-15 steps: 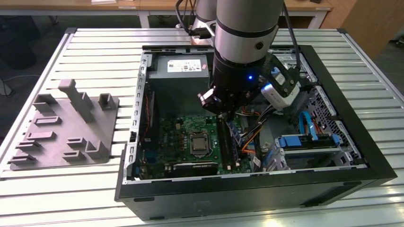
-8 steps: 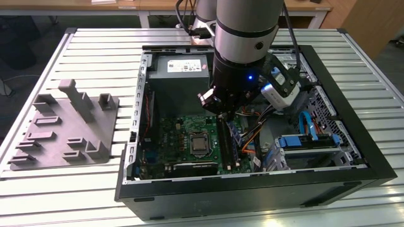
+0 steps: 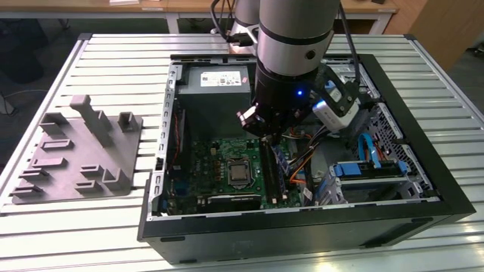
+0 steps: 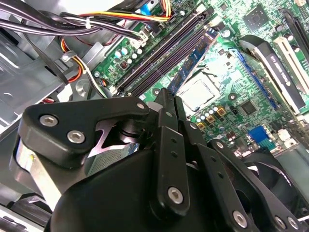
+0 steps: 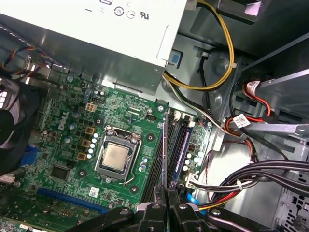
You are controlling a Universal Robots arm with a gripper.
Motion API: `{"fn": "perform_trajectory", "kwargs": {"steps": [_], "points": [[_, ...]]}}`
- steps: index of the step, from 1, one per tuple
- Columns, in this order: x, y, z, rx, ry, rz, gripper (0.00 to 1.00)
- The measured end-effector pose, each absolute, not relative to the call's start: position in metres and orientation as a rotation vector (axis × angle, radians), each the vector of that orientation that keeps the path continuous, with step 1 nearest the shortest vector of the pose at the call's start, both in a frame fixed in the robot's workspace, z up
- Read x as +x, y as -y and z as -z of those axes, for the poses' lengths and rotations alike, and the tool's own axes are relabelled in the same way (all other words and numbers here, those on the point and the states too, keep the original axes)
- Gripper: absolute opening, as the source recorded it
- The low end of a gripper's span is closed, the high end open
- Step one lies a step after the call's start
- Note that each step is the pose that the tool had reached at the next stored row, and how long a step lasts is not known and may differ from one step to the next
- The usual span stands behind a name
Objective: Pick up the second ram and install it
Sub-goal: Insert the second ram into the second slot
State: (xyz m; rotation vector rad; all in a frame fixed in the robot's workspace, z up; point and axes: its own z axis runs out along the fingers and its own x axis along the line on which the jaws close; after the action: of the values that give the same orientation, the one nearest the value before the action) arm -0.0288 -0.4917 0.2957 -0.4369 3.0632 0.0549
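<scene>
Your jaws, closed narrow on second ram (image 5: 164, 154), held it edge-on above memory slots (image 5: 181, 145) on motherboard (image 5: 63, 121), inside computer case (image 3: 445, 182). Judged light, stiff, fragile: grip belonged along top edge, clear of chips, pressure square.

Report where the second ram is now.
In the first wrist view the second ram stands edge-on in the pincer, at the memory slots beside the processor.

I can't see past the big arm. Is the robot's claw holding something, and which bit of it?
Yes, the gripper pinches the thin memory stick by its upper long edge, over the green board.
</scene>
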Motion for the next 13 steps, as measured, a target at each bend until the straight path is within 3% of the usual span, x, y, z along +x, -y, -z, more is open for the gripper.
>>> {"fn": "perform_trajectory", "kwargs": {"steps": [13], "points": [[-0.0288,0.4917,-0.2955,-0.279,-3.080,-0.050,0.13]]}}
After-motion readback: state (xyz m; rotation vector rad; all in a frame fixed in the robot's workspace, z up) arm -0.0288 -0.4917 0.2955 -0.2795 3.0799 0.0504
